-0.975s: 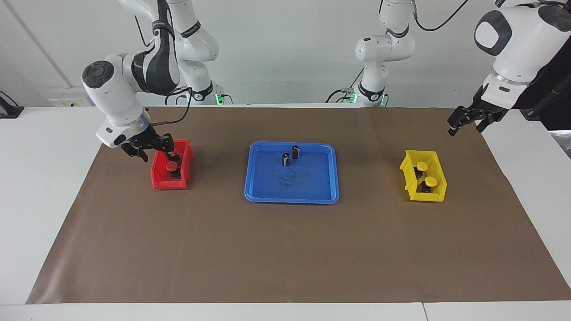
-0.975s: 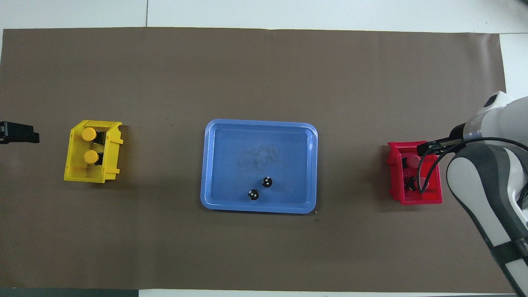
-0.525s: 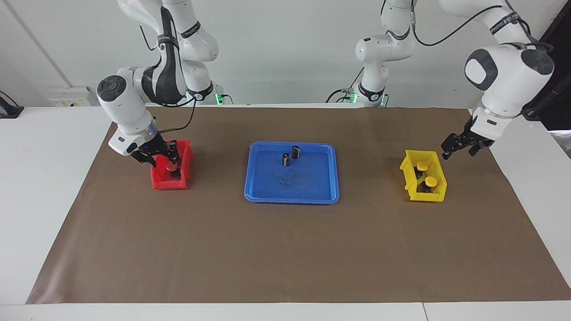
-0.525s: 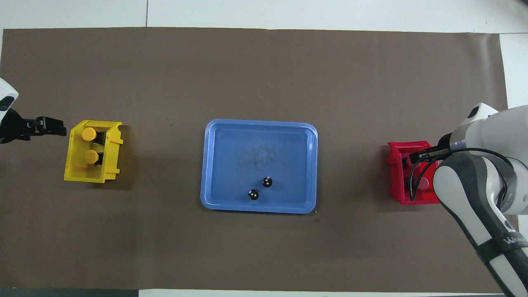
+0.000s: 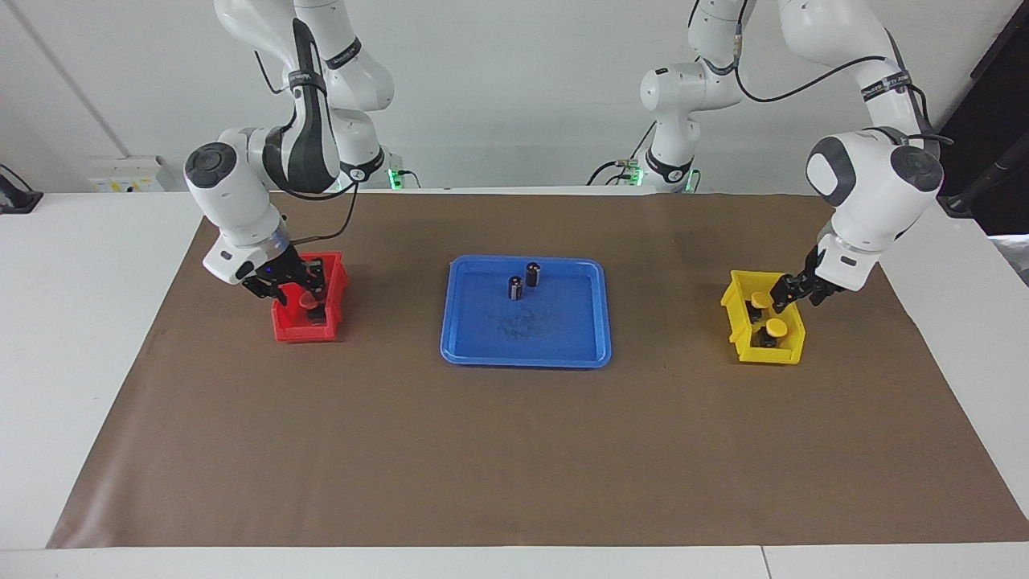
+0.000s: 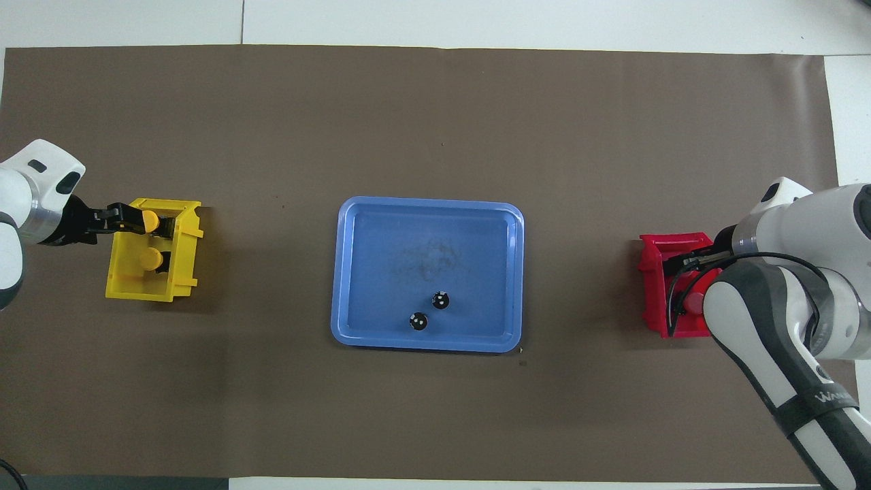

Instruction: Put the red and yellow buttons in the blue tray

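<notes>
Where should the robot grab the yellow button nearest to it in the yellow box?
Probably from straight above, pinching the sides of the round cap of that yellow button. It stands cap-up in the yellow bin, whose walls block its sides. The left gripper hangs right by it.

Blue tray (image 5: 526, 354) — two dark cylinders (image 5: 523, 281)
</notes>
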`<state>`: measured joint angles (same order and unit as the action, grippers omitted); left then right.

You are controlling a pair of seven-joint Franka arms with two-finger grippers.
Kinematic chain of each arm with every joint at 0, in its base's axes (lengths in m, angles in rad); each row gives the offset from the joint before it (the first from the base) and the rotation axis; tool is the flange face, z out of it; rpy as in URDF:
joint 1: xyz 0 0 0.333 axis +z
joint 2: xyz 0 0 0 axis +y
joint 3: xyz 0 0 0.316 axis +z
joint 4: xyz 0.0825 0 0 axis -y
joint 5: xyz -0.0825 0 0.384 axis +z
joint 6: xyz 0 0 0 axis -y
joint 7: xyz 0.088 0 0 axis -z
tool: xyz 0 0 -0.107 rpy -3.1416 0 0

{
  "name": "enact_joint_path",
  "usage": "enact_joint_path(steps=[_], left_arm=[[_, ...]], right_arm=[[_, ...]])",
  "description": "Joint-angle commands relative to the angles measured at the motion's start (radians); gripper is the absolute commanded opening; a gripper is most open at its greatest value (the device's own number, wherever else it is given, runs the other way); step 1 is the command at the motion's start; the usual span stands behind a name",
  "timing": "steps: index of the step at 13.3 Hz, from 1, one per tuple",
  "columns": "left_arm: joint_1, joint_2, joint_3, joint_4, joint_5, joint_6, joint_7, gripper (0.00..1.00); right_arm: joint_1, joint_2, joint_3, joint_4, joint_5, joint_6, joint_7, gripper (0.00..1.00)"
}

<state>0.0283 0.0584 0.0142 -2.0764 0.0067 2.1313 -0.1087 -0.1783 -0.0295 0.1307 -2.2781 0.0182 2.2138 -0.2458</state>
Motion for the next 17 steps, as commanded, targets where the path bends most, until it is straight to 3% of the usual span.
enact_joint_path(steps=[1,10,15,17], left_arm=[[-0.016,-0.023,0.006,-0.042,-0.01,-0.01,-0.083,0.83],[-0.007,-0.035,0.007,-0.097,-0.056,-0.004,-0.114,0.83],[-0.014,-0.038,0.007,-0.114,-0.056,-0.001,-0.14,0.77],[-0.005,-0.032,0.007,-0.128,-0.056,0.001,-0.151,0.77]], right_arm=[[0.005,-0.02,0.006,-0.029,0.017,0.024,-0.027,0.63],[-0.007,-0.015,0.004,-0.05,0.017,0.049,-0.061,0.63],[-0.012,-0.017,0.004,-0.052,0.017,0.046,-0.081,0.56],[-0.012,-0.017,0.004,-0.052,0.017,0.046,-0.081,0.48]])
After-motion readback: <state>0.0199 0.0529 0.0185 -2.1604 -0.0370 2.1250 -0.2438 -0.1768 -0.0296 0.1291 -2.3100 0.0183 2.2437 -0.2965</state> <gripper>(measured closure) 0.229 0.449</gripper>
